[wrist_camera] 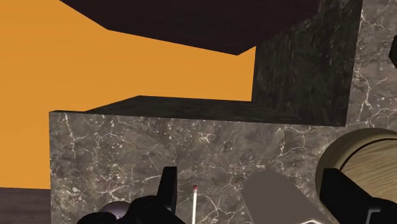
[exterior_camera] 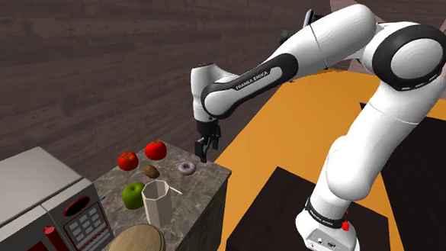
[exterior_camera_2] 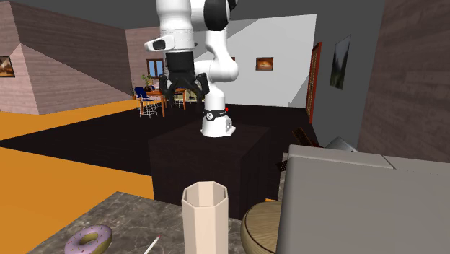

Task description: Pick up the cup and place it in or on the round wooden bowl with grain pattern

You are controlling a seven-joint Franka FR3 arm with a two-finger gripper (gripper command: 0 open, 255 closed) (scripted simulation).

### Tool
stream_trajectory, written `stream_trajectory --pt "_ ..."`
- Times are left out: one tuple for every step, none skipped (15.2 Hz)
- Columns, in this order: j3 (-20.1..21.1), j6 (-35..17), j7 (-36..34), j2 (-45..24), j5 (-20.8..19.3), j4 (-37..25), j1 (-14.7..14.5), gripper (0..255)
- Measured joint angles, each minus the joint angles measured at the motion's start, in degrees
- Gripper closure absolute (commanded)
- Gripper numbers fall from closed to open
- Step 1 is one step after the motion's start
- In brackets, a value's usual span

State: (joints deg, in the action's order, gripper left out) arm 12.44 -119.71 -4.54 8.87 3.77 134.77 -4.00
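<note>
Your fingers (wrist_camera: 167, 189) stand apart with nothing between them, hanging in the air above the edge of the dark marbled surface (exterior_camera: 207, 181). They touch none of the things on it. The cup (exterior_camera: 155, 201), a pale faceted one standing upright and empty, sits well apart from the fingers and lower than them. In the wrist view it shows as a grey shape (wrist_camera: 275, 198) below the gap between the 2 fingers. The round wooden bowl (exterior_camera: 134, 245) sits just beside the cup, on its far side from the fingers, and its rim appears next to 1 finger in the wrist view (wrist_camera: 364, 151). The thing nearest your fingers is a purple-iced doughnut (exterior_camera: 187, 168), almost under them. A thin white stick with a red tip (wrist_camera: 194, 202) lies flat between the doughnut and the cup. Farther from the fingers than the doughnut you have 2 red fruits (exterior_camera: 155, 150), a small brown one (exterior_camera: 151, 171) and a green apple (exterior_camera: 133, 195), the last close to the cup. A grey microwave (exterior_camera: 33, 198) stands beyond them all, at the far end from the fingers.
</note>
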Motion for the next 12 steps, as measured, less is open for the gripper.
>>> stream_trajectory --pt "0.2 -1.2 -0.35 -2.29 -0.51 -1.22 0.02 0" --pt "0.73 -2.45 -1.3 -4.56 -0.9 -2.35 -0.29 0" --pt "0.98 -3.72 -1.81 -6.6 -1.4 -3.18 -0.42 0" --pt "0.92 -4.54 -1.92 -8.89 -2.09 -4.74 -0.3 0" --pt "1.09 -5.3 -2.43 -10.41 -2.52 -5.59 -0.48 0" --pt "1.3 -6.02 -3.18 -12.83 -3.19 -7.42 -0.76 0" --pt "1.29 -7.08 -3.56 -15.24 -3.92 -8.8 -0.88 0" --pt "1.47 -7.88 -4.45 -17.55 -4.61 -10.37 -1.33 0" --pt "1.61 -8.88 -5.5 -20.35 -5.47 -12.24 -1.9 0" --pt "1.56 -9.47 -6.12 -22.85 -6.24 -14.17 -2.3 0" --pt "1.44 -9.79 -6.49 -24.88 -6.87 -15.94 -2.59 0" --pt "1.31 -10.12 -7.09 -27.4 -7.62 -18.22 -3.08 0"
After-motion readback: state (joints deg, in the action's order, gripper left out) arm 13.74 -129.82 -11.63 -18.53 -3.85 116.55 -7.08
